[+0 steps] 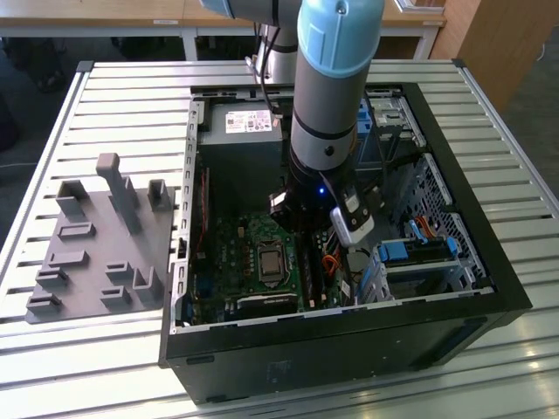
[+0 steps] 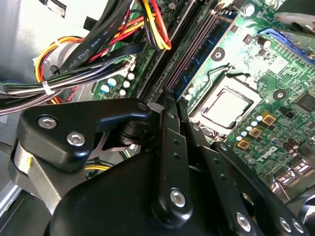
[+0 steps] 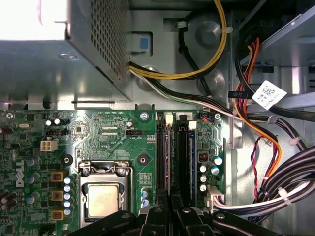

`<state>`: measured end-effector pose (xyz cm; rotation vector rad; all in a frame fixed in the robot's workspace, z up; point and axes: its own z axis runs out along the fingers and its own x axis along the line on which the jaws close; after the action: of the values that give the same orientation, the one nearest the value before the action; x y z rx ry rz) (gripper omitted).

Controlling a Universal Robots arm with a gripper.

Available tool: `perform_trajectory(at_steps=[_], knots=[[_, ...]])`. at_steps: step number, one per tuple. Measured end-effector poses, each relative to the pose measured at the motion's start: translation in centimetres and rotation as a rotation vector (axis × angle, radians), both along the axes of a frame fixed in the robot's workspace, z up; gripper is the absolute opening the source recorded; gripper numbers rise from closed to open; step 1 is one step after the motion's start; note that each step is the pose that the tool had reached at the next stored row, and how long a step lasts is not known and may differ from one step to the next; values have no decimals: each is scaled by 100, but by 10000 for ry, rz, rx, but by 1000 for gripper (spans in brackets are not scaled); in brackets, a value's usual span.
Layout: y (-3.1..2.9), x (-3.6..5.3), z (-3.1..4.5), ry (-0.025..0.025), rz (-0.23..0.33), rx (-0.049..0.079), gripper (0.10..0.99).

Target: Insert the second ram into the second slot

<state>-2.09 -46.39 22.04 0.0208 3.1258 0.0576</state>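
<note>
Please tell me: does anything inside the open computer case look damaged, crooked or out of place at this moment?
Nothing stands out. The gripper sits low over the memory slots beside the bare processor on the motherboard. The cables are bundled at the side of the board, and none lies across the slots.

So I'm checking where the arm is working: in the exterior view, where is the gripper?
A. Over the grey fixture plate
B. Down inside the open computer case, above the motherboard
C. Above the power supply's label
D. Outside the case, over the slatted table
B: the gripper reaches down into the case, just beside the motherboard with its CPU socket.
</note>
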Motion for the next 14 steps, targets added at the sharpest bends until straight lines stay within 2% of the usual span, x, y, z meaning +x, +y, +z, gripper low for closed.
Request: perform_trajectory(at_steps=[14], knots=[[11, 0, -22, 0, 108, 1, 137]])
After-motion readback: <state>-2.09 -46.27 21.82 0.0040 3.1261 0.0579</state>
